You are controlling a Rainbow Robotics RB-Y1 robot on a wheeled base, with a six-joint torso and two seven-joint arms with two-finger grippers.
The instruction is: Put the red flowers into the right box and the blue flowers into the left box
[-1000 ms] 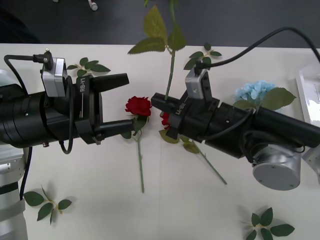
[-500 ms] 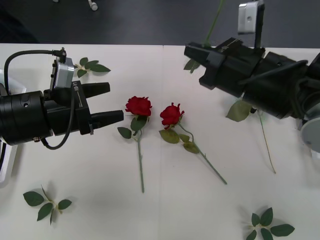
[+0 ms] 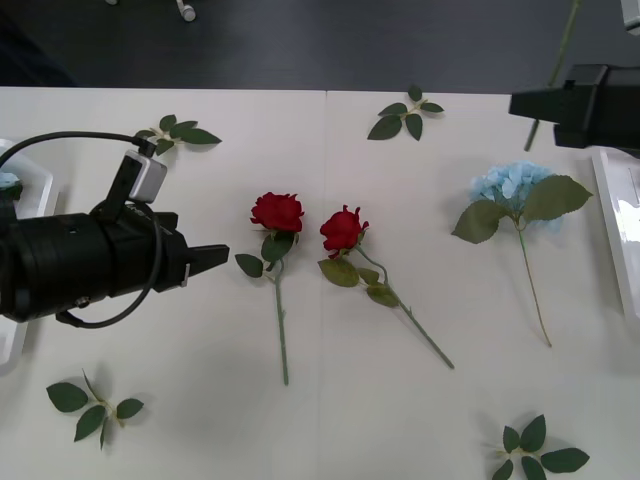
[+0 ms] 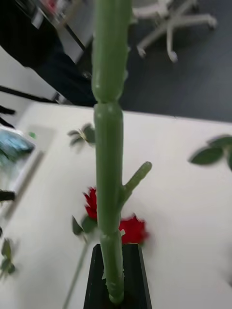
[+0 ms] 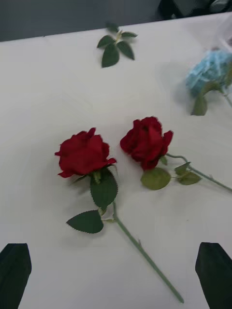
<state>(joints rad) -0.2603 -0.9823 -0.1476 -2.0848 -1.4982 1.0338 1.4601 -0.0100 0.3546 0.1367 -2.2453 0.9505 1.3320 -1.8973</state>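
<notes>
**Two roses and one blue cluster left on the table, a stem in the right jaws**

While the shallow white plastic left box [image 3: 30, 180] shows only a rim at the far left of the front view, with a scrap of pale blue just inside it, the left gripper [image 3: 215, 258] hovers well above the white table [image 3: 330, 420] beside it. Its black jaws stand wide open and empty, aimed at the nearer of two deep red artificial roses [image 3: 277, 212] lying just ahead. In the left wrist view both red blooms [image 5: 84, 153] sit between the spread fingertips [image 5: 14, 263], untouched.

Right of the roses, a pale sky-blue hydrangea-like cluster [image 3: 512, 184] with big green leaves lies on the table, its thin stem trailing toward the robot.

At the far right, the right gripper [image 3: 525, 103] is raised near the table's far edge, clamped on a thin green plastic stem [image 4: 108, 145]; its bloom is out of sight. The white right box [image 3: 610, 210] lies just beneath it, at the picture's edge.

By my reading, the task is midway: the held flower needs placing, then two roses go right and the blue cluster goes left. Bloomless green leaf sprigs [image 3: 405, 118] stay.
</notes>
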